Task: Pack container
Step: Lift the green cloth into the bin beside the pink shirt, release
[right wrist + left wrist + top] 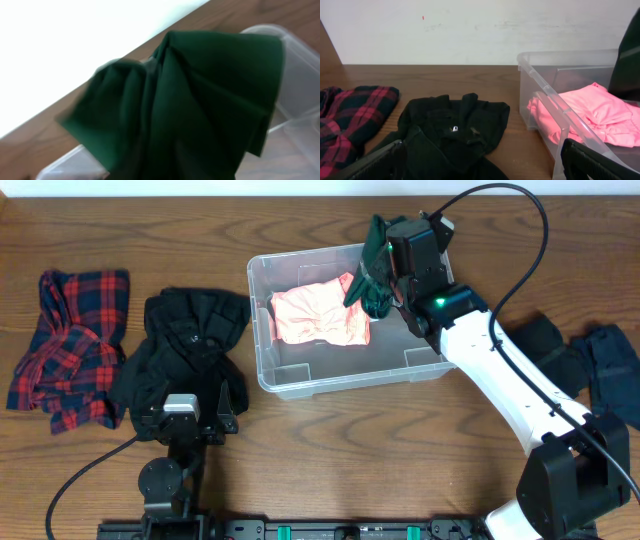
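The clear plastic container (330, 375) stands mid-table with a pink garment (320, 315) inside; both also show in the left wrist view, container (540, 85) and pink garment (590, 112). My right gripper (385, 280) is shut on a dark green garment (372, 265) and holds it above the container's far right corner. The green garment (190, 100) fills the right wrist view and hides the fingers. My left gripper (190, 415) is open and empty, low by the black garment (185, 345), which also shows in the left wrist view (450, 135).
A red plaid garment (70, 345) lies at the far left, also in the left wrist view (350, 115). Dark navy and black garments (600, 370) lie at the right edge beside my right arm.
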Robot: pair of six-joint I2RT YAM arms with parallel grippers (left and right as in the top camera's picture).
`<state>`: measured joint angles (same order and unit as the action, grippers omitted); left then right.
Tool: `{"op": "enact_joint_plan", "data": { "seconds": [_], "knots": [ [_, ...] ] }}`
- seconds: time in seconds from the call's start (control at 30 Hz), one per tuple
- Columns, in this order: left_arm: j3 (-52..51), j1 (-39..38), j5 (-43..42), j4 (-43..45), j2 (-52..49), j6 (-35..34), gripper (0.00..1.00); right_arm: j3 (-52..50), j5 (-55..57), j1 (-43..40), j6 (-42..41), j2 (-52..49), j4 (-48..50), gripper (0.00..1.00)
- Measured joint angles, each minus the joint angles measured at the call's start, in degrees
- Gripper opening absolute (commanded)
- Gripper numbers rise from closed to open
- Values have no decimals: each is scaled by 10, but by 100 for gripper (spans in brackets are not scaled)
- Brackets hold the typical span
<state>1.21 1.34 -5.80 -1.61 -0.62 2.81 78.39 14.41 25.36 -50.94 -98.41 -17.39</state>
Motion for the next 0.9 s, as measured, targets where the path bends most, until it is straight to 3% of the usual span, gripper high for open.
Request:
{"op": "enact_joint_plan", "data": {
  "seconds": [0.1,0.17,0.4,0.6,0.8,0.9],
  "knots": [
    [0,0,0,0,0,0,98,0,11,0,19,0,-5,58],
    [0,0,0,0,0,0,98,0,16,-1,41,0,-7,65],
    [0,0,0,0,0,0,98,0,22,-10,153,0,-2,67],
    [0,0,0,0,0,0,98,0,7,-20,289,0,-9,48],
    [0,0,0,0,0,0,98,2,-28,-20,355,0,-145,3],
    [0,0,0,0,0,0,98,1,-44,-20,363,0,-210,1]
  ]
}}
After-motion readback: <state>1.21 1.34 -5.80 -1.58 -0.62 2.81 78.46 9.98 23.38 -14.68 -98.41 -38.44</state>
